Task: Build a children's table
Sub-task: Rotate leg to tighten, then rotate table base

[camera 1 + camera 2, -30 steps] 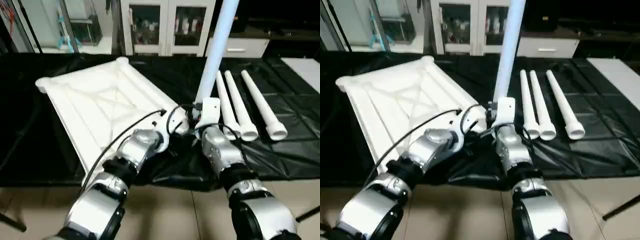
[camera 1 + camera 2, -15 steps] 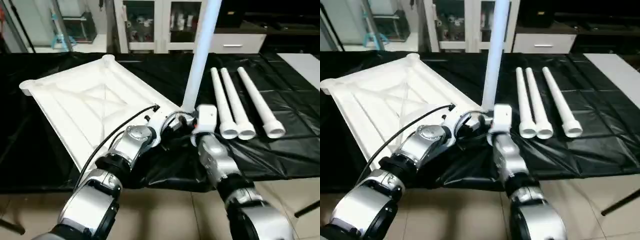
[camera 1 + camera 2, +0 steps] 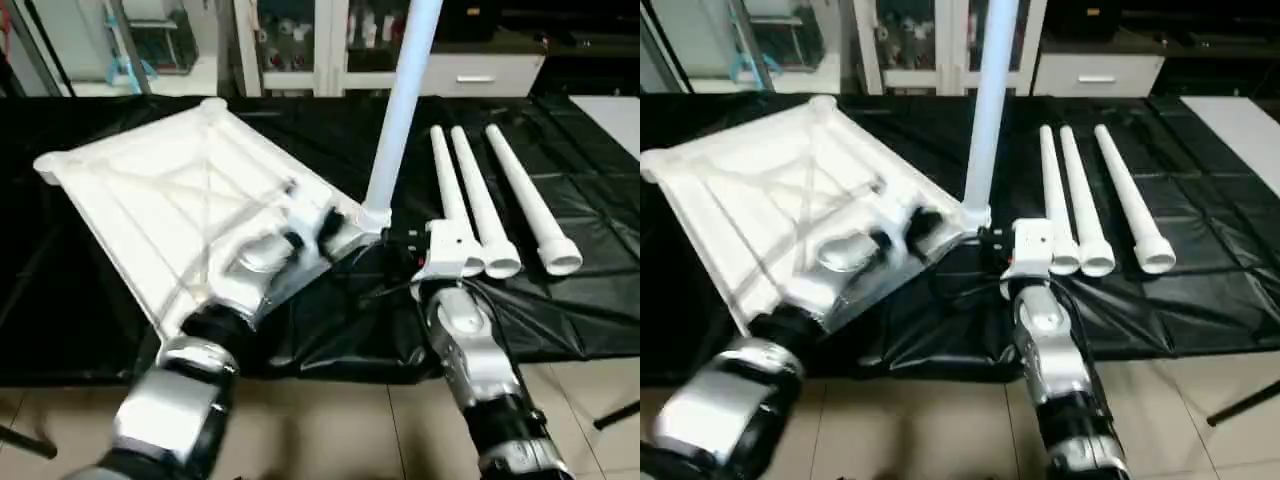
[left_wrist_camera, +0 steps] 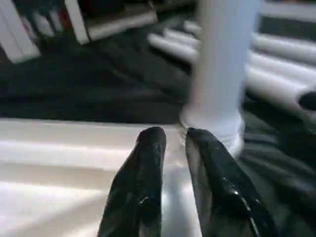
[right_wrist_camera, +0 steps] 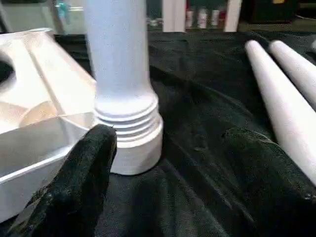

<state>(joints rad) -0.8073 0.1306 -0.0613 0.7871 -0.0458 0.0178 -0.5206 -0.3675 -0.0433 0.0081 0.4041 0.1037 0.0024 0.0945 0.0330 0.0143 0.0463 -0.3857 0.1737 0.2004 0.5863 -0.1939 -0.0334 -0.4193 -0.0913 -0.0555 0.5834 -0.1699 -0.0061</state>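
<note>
The first long white tapered tube leg (image 3: 400,110) stands upright in the right corner socket (image 3: 372,218) of the white ribbed plastic children's-table panel (image 3: 170,190), which lies underside up on the black-covered tabletop (image 3: 580,290). My left claw (image 4: 173,143) is parted only a crack, holds nothing, and sits over the panel's edge just beside the leg's foot. My right claw (image 5: 173,136) gapes wide and empty, close in front of the leg's base without touching it.

I judge that leg one is planted and I am letting go. Ridges show at its base, so it may not be fully seated. Next I should reach for one of the three spare white legs (image 3: 480,200) lying side by side to my right, and carry it to another corner.
</note>
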